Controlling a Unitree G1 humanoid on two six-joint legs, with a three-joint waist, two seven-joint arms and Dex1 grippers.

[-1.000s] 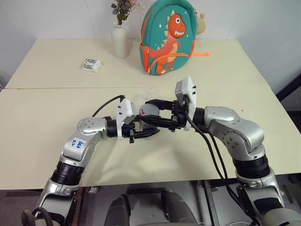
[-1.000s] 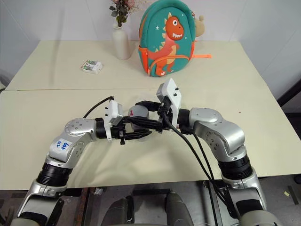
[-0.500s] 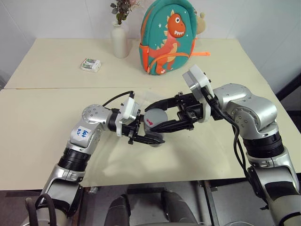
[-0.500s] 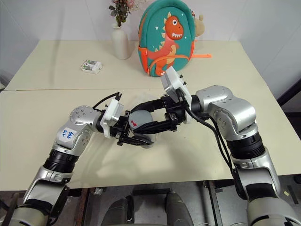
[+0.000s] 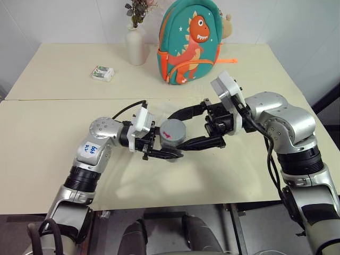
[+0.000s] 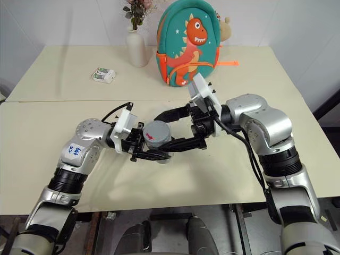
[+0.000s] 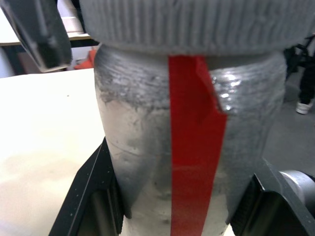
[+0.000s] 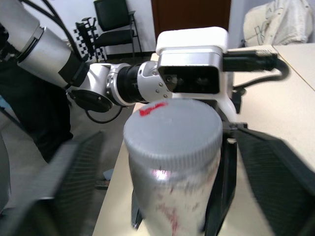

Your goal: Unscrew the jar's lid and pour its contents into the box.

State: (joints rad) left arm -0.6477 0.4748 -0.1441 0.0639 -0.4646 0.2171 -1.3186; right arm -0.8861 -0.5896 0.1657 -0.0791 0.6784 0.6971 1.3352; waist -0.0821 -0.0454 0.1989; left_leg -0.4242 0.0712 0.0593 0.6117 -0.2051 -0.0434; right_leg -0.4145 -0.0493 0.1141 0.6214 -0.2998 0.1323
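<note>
Lid (image 5: 172,130) sits on the jar (image 7: 187,147), which the left gripper (image 5: 162,154) clamps; right gripper (image 5: 192,126) gapes around it. We judge unscrewing and pouring outstanding.

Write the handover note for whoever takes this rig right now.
Left claw: shut on the jar, held above the table.
Right claw: open, its fingers spread either side of the lid, not gripping it.
Done: jar lifted and held.
Left: lid is on the jar, so unscrew it, then pour the contents into the box.
</note>
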